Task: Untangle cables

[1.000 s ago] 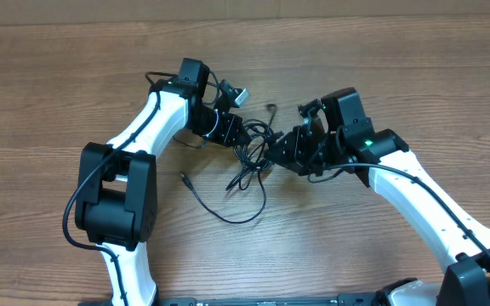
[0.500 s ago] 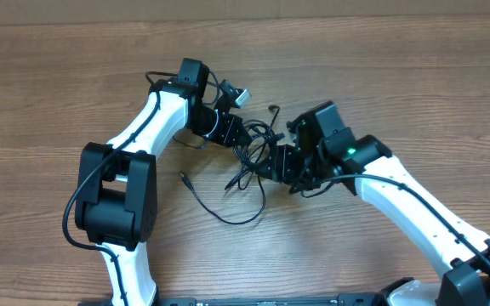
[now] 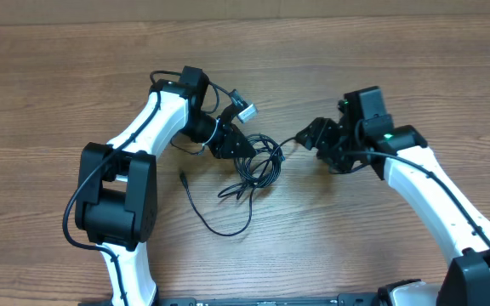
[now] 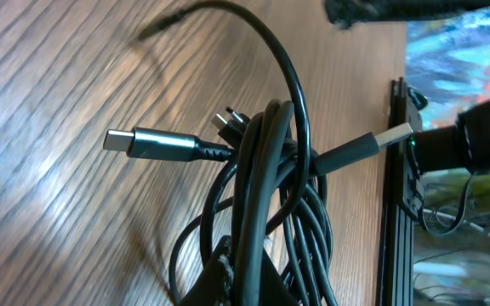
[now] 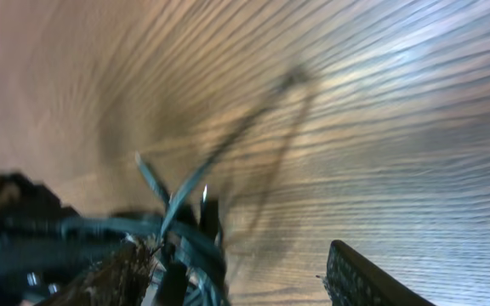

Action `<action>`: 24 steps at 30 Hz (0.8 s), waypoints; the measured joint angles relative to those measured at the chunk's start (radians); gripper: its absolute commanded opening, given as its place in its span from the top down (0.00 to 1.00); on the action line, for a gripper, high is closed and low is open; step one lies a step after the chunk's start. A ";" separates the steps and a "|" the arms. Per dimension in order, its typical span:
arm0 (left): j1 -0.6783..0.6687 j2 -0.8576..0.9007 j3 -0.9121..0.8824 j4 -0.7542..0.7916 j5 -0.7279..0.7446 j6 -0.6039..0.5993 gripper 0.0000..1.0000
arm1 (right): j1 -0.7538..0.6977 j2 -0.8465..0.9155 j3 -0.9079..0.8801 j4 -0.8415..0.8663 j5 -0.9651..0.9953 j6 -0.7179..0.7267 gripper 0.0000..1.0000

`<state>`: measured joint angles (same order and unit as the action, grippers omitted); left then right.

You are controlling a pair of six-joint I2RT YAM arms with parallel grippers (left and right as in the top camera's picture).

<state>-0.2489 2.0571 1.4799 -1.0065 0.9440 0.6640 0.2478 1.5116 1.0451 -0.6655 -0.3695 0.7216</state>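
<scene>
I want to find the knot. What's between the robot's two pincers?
In the overhead view, a tangle of thin black cables hangs from the left pincer, between it and the right pincer, above the brown wooden table.

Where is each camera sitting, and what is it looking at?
Overhead: up above the table, facing down at a slant; shows both arms, the left gripper, the right gripper and the cables.
Left wrist: on the left arm, facing along the table at the cables up close; its own fingers hardly show.
Right wrist: on the right arm, low, facing across the table; blurry, with its two fingers at the bottom.
Shared: all three see the cables.
</scene>
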 measured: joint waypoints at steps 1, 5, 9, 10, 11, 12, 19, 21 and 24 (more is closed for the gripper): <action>0.000 0.000 0.000 0.000 0.009 0.017 0.96 | -0.009 0.000 0.000 0.000 -0.005 0.003 0.36; 0.000 0.000 0.000 -0.013 0.041 0.073 0.95 | -0.014 0.000 0.000 -0.001 -0.014 0.031 0.36; 0.000 0.000 0.000 -0.033 0.069 0.121 0.96 | -0.012 0.005 0.000 0.000 -0.016 0.098 0.36; 0.000 0.000 0.000 -0.034 0.073 0.128 0.96 | -0.012 0.012 0.000 0.000 -0.016 0.116 0.36; 0.000 0.000 0.000 -0.034 0.075 0.133 0.96 | -0.012 0.023 0.000 0.001 -0.016 0.135 0.36; 0.000 0.000 0.000 -0.034 0.077 0.137 0.96 | -0.012 0.039 0.000 0.003 -0.016 0.153 0.36; 0.000 0.000 0.000 -0.034 0.082 0.152 0.96 | -0.012 0.136 0.000 0.118 -0.017 0.208 0.37; 0.000 0.000 0.000 -0.034 0.082 0.154 0.96 | -0.012 0.144 0.000 0.143 -0.017 0.223 0.48; 0.000 0.000 0.000 -0.034 0.083 0.156 0.96 | -0.012 0.144 0.000 0.168 -0.016 0.234 0.62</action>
<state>-0.2489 2.0571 1.4799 -1.0409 1.0271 0.8196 0.2356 1.6558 1.0451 -0.4976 -0.3851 0.9554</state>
